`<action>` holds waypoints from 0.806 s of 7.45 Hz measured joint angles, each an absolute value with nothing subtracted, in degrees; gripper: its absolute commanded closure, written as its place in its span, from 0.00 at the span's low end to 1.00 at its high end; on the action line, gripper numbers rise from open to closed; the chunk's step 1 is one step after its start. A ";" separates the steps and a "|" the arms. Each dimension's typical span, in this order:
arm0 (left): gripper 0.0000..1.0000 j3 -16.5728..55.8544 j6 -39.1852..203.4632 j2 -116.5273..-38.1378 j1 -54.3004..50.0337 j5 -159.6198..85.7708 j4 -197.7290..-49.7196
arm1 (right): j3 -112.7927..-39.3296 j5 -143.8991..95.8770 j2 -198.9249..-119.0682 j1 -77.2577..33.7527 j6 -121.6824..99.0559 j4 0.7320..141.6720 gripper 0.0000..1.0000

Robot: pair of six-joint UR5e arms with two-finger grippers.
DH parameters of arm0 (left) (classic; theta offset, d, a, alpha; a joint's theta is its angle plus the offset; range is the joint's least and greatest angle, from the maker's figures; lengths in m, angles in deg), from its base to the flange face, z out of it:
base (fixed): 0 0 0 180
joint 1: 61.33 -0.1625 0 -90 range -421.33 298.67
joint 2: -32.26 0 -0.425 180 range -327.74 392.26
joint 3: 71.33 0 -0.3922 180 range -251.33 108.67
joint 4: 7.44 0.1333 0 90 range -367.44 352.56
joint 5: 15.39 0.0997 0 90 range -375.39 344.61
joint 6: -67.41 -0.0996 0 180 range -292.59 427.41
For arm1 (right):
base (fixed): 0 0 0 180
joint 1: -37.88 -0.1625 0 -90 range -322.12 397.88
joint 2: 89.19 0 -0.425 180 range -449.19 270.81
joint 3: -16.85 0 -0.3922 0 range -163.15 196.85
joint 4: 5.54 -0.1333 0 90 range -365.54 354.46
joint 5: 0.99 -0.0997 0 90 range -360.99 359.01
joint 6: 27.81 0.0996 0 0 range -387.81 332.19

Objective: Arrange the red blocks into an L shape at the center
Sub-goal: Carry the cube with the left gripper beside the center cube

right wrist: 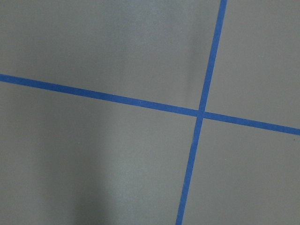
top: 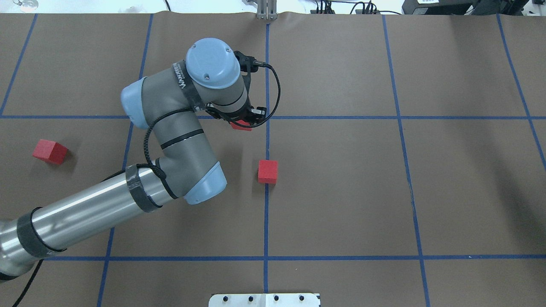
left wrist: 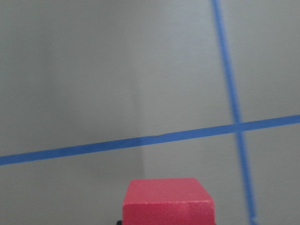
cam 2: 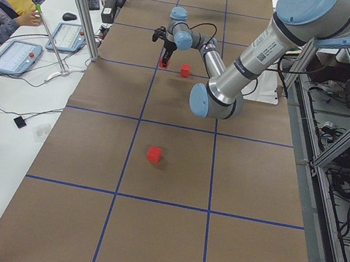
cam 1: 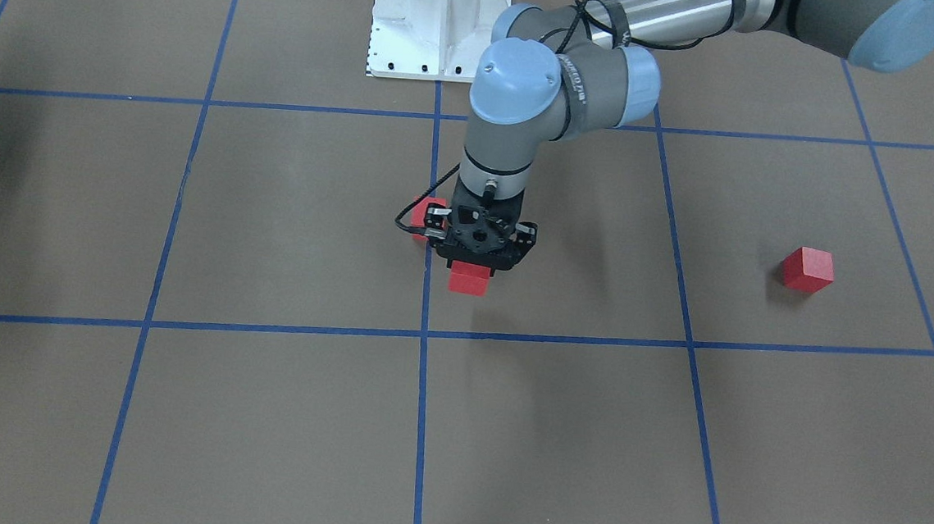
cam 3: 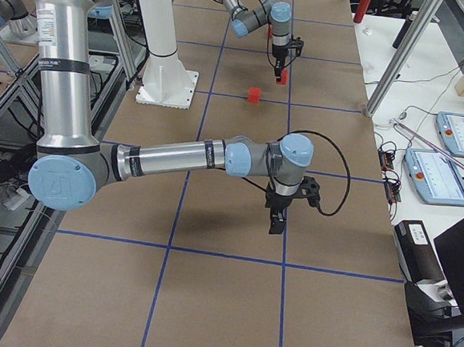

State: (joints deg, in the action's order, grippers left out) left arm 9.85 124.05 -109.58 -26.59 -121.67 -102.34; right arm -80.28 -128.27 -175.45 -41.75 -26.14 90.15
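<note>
In the front-facing view the left gripper points down over the brown gridded paper surface. Its jaws are closed on a small matte red cube that pokes out beneath it, just beside the middle blue tape line. A second red cube sits on that line, half hidden behind the gripper. A third red cube lies well apart, on the robot's left.

From overhead, the held cube is only a red sliver under the wrist. The second red cube lies across the line.

In the left side view all three are plain red dots.

In the right side view the right gripper hangs near a tape crossing; I cannot tell how its jaws stand.

The left wrist camera shows the held cube's flat, sharp-edged top face.

The right wrist camera shows only paper and tape.
</note>
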 measured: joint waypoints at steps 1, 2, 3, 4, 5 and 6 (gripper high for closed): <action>1.00 6.68 124.02 -112.43 -27.40 -121.61 -102.38 | -80.03 -128.31 -175.44 -41.75 -26.14 90.11 0.00; 1.00 4.62 124.03 -114.06 -28.06 -121.58 -102.40 | -79.89 -128.33 -175.42 -41.75 -26.14 90.09 0.00; 1.00 3.50 124.45 -114.73 -28.73 -121.59 -102.31 | -79.80 -128.34 -175.41 -41.75 -26.13 90.09 0.00; 1.00 2.58 125.62 -114.95 -29.41 -121.62 -102.13 | -79.78 -128.34 -175.41 -41.75 -26.09 90.08 0.00; 1.00 1.87 126.72 -114.98 -30.00 -121.64 -101.98 | -79.76 -128.34 -175.41 -41.75 -26.07 90.08 0.00; 1.00 1.51 127.27 -114.93 -30.55 -121.67 -101.88 | -79.75 -128.34 -175.41 -41.75 -26.06 90.08 0.00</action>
State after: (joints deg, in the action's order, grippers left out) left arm 1.51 127.27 -114.93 -30.55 -121.67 -101.88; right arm -79.75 -128.34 -175.41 -41.75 -26.06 90.08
